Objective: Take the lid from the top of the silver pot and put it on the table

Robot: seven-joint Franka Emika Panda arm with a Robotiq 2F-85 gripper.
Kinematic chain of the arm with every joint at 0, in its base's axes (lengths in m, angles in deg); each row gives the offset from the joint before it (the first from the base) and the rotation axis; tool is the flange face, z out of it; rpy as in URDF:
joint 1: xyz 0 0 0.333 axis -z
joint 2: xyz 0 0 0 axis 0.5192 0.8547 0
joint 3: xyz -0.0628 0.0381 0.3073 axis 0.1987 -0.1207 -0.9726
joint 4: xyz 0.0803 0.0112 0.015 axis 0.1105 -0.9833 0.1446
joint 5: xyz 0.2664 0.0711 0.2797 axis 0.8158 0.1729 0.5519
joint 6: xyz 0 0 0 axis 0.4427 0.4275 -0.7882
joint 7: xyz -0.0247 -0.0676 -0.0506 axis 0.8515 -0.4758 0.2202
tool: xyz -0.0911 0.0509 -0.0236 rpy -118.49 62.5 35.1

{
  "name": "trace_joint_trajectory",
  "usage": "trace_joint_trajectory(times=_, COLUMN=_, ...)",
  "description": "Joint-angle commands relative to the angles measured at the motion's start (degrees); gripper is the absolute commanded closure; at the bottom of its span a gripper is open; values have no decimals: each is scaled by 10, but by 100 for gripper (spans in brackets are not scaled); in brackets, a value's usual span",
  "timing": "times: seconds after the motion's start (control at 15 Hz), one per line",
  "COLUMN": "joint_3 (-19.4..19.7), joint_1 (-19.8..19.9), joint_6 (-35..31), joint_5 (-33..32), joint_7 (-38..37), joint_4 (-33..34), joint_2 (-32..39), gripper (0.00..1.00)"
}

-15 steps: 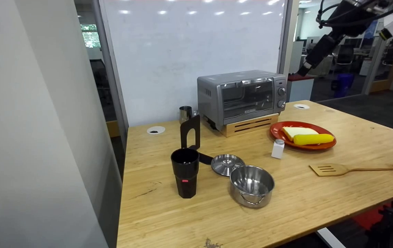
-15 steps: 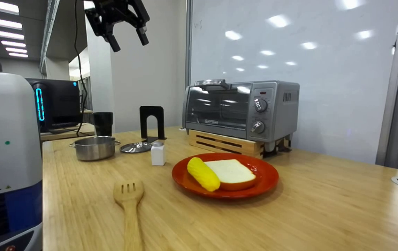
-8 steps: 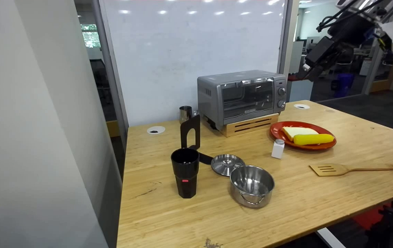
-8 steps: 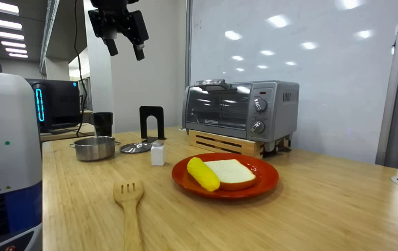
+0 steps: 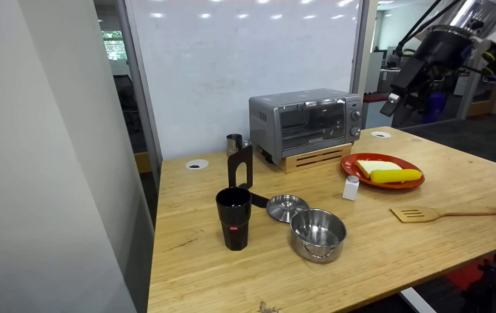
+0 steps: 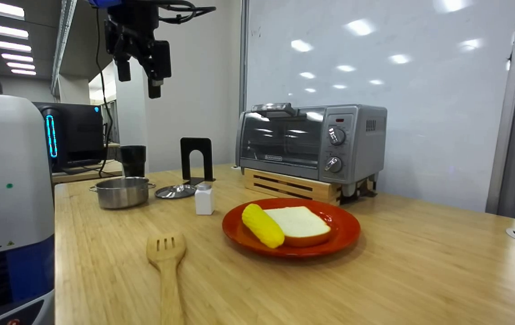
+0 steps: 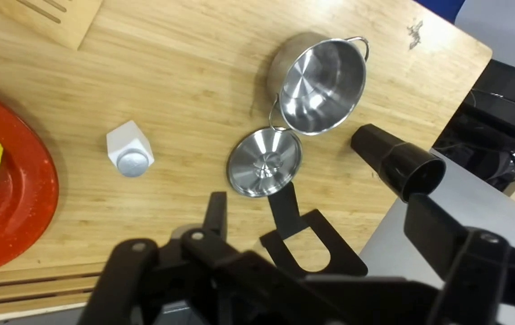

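Observation:
The shiny silver lid point(image 5: 287, 208) lies knob up on the table point(image 5: 230, 282), close beside the silver pot point(image 5: 317, 237). The pot stands upright and uncovered, and I see its bare inside in the wrist view point(image 7: 323, 85). The lid also shows in the wrist view point(image 7: 264, 162), near the pot's handle. Its edge meets the flat foot of a black bookend; whether it rests on it I cannot tell. My gripper point(image 6: 139, 85) is open and empty, high above the table. In the wrist view its fingers point(image 7: 318, 201) are wide apart with nothing between them.
A black cup point(image 5: 234, 219) stands left of the pot, with the black bookend point(image 5: 240, 167) behind it. A white shaker point(image 5: 350, 188), a red plate point(image 6: 291, 253) with bread and a yellow item, a wooden spatula point(image 6: 166, 257) and a toaster oven point(image 6: 311, 140) are also there.
My gripper has moved lower, and leftward in an exterior view, toward the pot's side. Its fingers stay apart. The lid and pot have not moved.

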State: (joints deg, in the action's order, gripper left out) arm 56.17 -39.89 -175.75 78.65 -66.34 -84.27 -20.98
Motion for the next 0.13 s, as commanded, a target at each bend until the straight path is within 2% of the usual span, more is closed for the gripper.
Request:
trace_joint_trajectory(times=0.0, joint_3=-23, joint_1=25, joint_6=9, joint_5=16, joint_7=8, joint_4=6, joint_2=11, gripper=0)
trace_joint_trajectory(times=0.07, joint_3=-26, joint_1=26, joint_6=10, joint_5=16, joint_7=6, joint_4=8, joint_2=16, gripper=0)
